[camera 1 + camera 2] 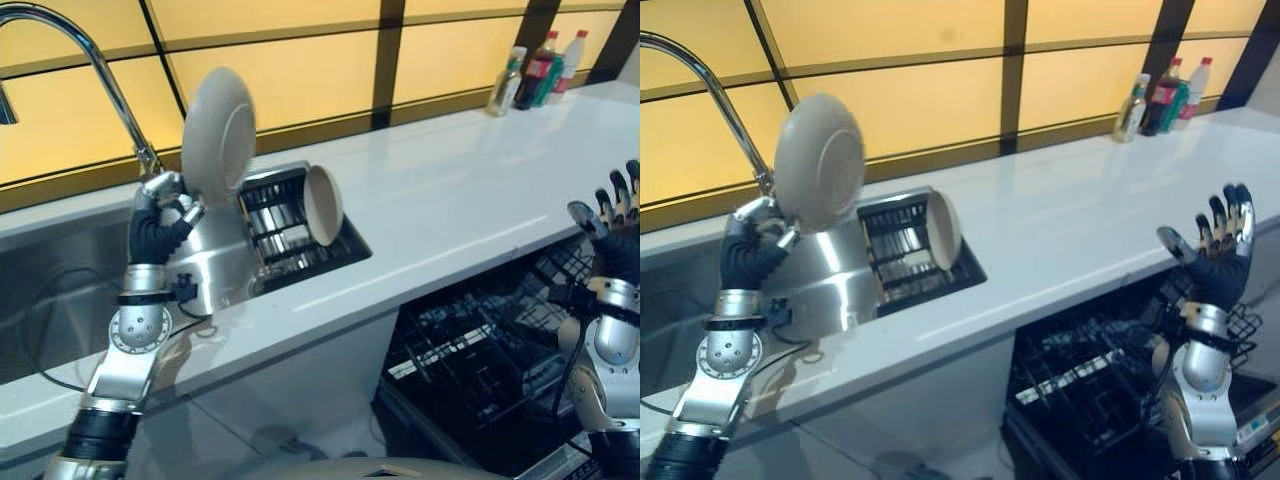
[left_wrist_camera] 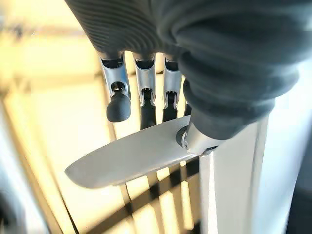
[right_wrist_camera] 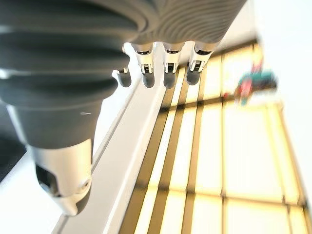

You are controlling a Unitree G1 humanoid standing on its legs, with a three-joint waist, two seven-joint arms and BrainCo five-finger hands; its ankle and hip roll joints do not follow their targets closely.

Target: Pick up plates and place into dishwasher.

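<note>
The left hand's (image 1: 165, 215) fingers (image 2: 118, 105) and thumb pinch the lower rim of one plate (image 1: 217, 135), held upright above the sink (image 1: 60, 290); its wrist view shows that rim edge-on. A second plate (image 1: 323, 205) stands in the drying rack (image 1: 285, 235). The right hand (image 1: 1218, 250), fingers straight and spread, hovers over the open dishwasher (image 1: 1090, 380). Three bottles (image 1: 540, 68) stand far right on the white surface (image 1: 450, 200).

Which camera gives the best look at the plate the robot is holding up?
The right eye view: the whole plate shows upright, pinched at its lower edge by the left hand. The left eye view shows it equally whole. The left wrist view sees it edge-on; the right wrist view looks elsewhere.
</note>
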